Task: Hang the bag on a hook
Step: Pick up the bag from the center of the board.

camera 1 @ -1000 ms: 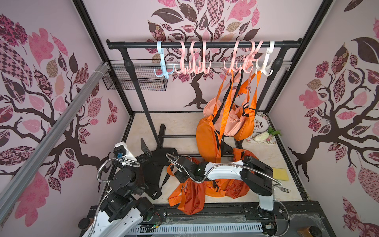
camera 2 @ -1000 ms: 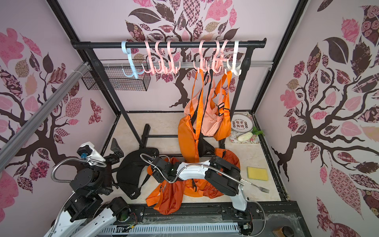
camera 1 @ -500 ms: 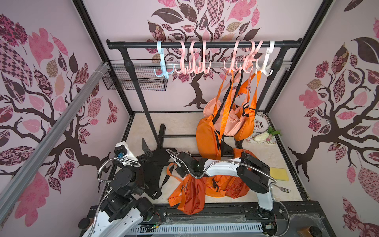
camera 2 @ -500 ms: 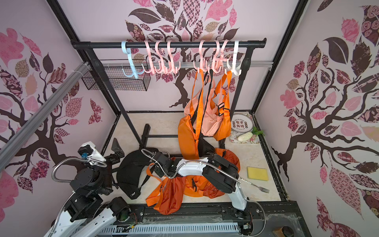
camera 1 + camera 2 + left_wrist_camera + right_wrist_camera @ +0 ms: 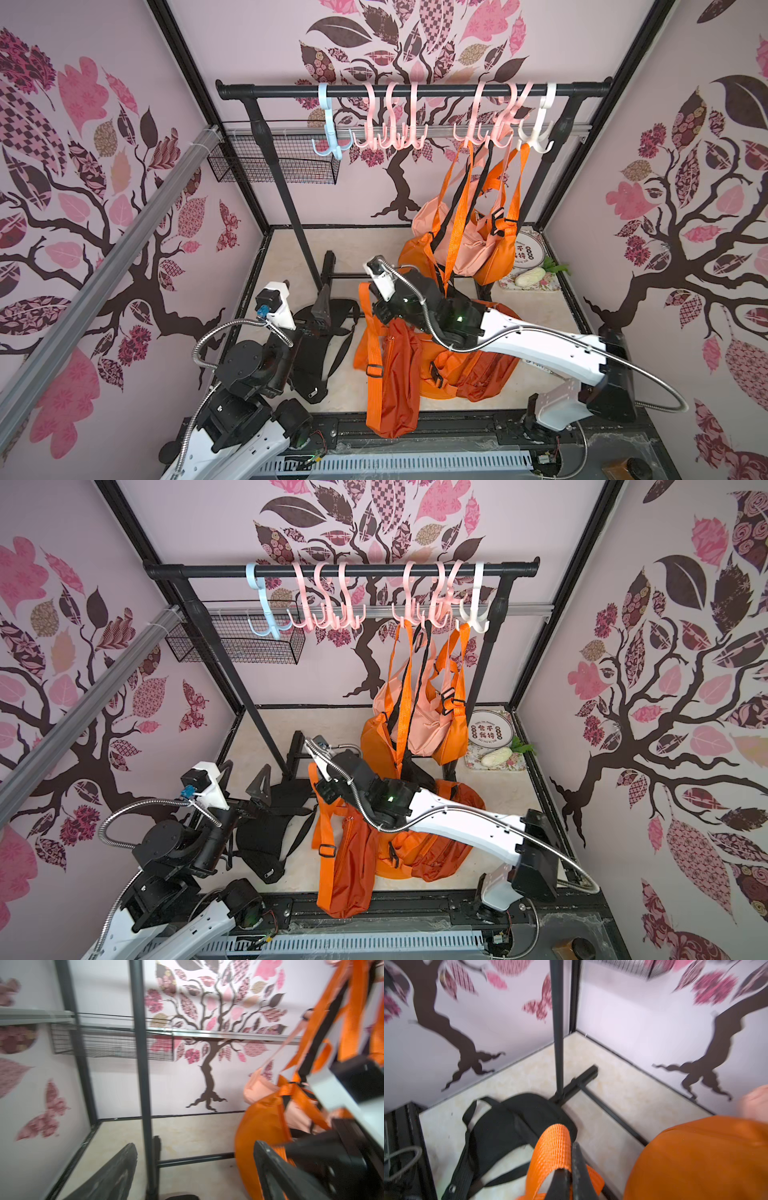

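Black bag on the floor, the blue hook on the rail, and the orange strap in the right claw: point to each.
black bag point(image 5: 319, 359): a top view, middle of its body.
blue hook point(image 5: 331, 135): a top view, stem above the prongs.
orange strap point(image 5: 552, 1147): right wrist view, webbing at the loop's top.

Limp orange bag point(image 5: 395, 374), strap point(image 5: 550, 1147) up, below pink hooks point(image 5: 392, 139)

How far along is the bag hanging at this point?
Done: bags already hang from hooks on the rail. In hand: the right claw is shut on the strap of an orange bag, far below the rail. Left: lift that strap onto a free hook, such as the blue hook. The left claw is open and empty; a black bag lies on the floor.
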Action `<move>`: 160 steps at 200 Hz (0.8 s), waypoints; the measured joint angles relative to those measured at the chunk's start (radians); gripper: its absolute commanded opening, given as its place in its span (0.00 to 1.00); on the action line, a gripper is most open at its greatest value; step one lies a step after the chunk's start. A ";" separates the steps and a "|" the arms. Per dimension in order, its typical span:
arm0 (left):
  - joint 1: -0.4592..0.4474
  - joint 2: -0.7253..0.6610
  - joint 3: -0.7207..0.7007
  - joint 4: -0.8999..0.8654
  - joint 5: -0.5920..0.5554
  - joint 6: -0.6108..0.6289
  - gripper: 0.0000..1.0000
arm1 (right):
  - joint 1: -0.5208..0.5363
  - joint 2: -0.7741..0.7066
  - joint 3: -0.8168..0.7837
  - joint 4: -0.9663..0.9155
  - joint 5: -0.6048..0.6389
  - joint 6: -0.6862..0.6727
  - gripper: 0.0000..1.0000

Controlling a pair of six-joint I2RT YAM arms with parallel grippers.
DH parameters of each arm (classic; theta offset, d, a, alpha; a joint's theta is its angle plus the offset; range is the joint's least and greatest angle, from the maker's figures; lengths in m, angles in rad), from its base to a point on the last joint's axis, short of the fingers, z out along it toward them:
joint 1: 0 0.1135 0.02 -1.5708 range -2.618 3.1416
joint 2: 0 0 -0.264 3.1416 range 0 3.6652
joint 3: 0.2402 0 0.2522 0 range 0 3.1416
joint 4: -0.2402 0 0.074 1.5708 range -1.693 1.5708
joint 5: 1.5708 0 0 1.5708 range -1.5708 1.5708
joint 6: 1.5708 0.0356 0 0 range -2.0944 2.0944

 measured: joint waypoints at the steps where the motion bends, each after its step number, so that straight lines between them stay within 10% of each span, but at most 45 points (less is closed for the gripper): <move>1: 0.000 0.005 0.007 -0.002 0.011 0.000 0.86 | 0.000 -0.004 0.006 -0.002 0.005 -0.001 0.00; 78: -0.011 0.146 0.168 -0.047 0.513 -0.118 0.82 | 0.000 -0.053 0.280 -0.188 0.175 -0.075 0.00; 160: -0.050 0.352 0.191 -0.146 0.385 -0.025 0.82 | 0.000 -0.091 0.406 -0.322 0.135 -0.058 0.00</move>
